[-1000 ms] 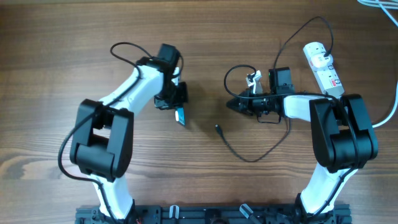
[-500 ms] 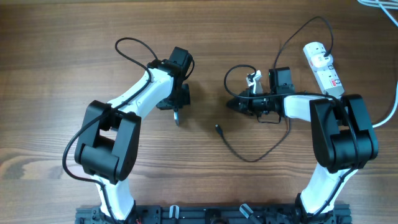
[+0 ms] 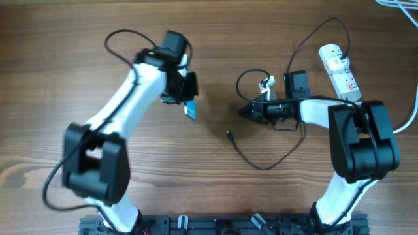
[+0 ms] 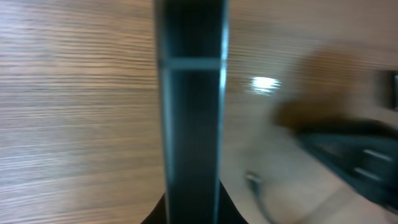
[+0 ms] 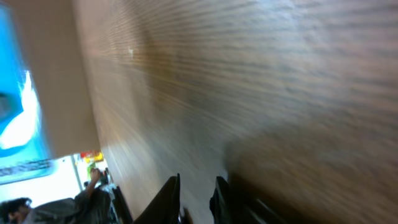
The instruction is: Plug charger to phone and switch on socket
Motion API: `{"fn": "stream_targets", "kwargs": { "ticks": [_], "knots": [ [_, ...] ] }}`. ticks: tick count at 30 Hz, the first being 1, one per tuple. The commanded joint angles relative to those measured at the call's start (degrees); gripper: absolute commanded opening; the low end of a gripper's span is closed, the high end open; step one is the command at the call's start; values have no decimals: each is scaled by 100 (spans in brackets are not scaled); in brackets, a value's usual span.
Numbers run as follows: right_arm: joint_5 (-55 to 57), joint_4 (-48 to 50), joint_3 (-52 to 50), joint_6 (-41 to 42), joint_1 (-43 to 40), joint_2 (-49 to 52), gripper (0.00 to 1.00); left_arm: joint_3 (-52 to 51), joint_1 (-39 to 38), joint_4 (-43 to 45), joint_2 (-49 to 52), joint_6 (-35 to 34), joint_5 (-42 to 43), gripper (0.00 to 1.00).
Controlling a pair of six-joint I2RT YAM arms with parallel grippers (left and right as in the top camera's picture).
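Observation:
My left gripper [image 3: 187,103] is shut on the phone [image 3: 191,109] and holds it on edge above the table, with a sliver of teal screen showing. In the left wrist view the phone [image 4: 191,106] is a dark upright bar between the fingers. The charger cable [image 3: 261,167] curves across the table and its connector tip [image 3: 230,135] lies free, right of the phone. Its far end runs up to the white socket [image 3: 339,72] at the back right. My right gripper [image 3: 244,111] points left above the tip, nearly closed and empty. The right wrist view shows a blue display beyond the table at the left.
The socket's thick white cord [image 3: 411,111] runs down the right edge. More pale cords [image 3: 395,6] lie at the back right corner. The blurred connector tip [image 4: 252,180] and the dark right gripper [image 4: 354,155] show in the left wrist view.
My left arm has swung its elbow out to the left and lifted the phone slightly up the table, turning it. The right arm has just begun to move slightly; the cable has not moved.

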Motion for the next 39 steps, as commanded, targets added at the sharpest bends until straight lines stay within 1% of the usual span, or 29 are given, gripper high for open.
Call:
{"fn": "stream_targets", "kwargs": {
  "ticks": [1, 3, 5, 7, 10, 14, 17, 21, 23, 26, 28, 31, 32, 34, 35, 37, 39],
  "knots": [
    [461, -911, 166, -1012, -107, -997, 27, 166, 638, 37, -654, 761, 2411, 4],
    [1029, -1587, 269, -1309, -52, -1591, 36, 164, 881, 136, -782, 831, 2929, 4],
    [1987, -2439, 361, -1598, 129, -2459, 49, 149, 1032, 289, -804, 828, 3128, 4],
    [2627, -2852, 369, -1683, 326, -2914, 53, 13, 1040, 463, -804, 824, 3128, 4],
    [3539, -3407, 369, -1681, 791, -3296, 53, -267, 1038, 625, -796, 800, 3126, 4],
    [4380, -3705, 358, -1665, 1596, -3139, 52, -715, 1060, 782, -787, 782, 2990, 4],
    [4802, -3558, 358, -1668, 2094, -2907, 52, -901, 1106, 785, -787, 752, 2697, 4],
    [4841, -3176, 358, -1679, 2625, -2400, 51, -988, 1346, 761, -787, 433, 2076, 4],
    [4841, -2835, 358, -1681, 2846, -2028, 47, -988, 1539, 726, -787, 435, 1998, 4],
    [4981, -2391, 358, -1681, 3073, -1615, 45, -990, 1633, 667, -785, 437, 1891, 4],
    [5407, -2194, 358, -1681, 3200, -1300, 45, -990, 1635, 625, -782, 437, 1814, 4],
    [5460, -2074, 358, -1722, 3213, -992, 45, -990, 1635, 590, -782, 437, 1808, 4],
    [5458, -2105, 358, -1731, 3213, -894, 40, -990, 1635, 590, -782, 437, 1808, 4],
    [5462, -2138, 358, -1733, 3213, -800, 38, -990, 1635, 597, -782, 435, 1808, 4],
    [5528, -2131, 358, -1749, 3213, -800, 35, -990, 1635, 603, -782, 437, 1808, 4],
    [5858, -2129, 358, -1746, 3213, -800, 30, -990, 1635, 608, -782, 435, 1810, 4],
    [6035, -2194, 358, -1746, 3213, -800, 29, -990, 1635, 608, -782, 435, 1810, 4]
  ]
}}
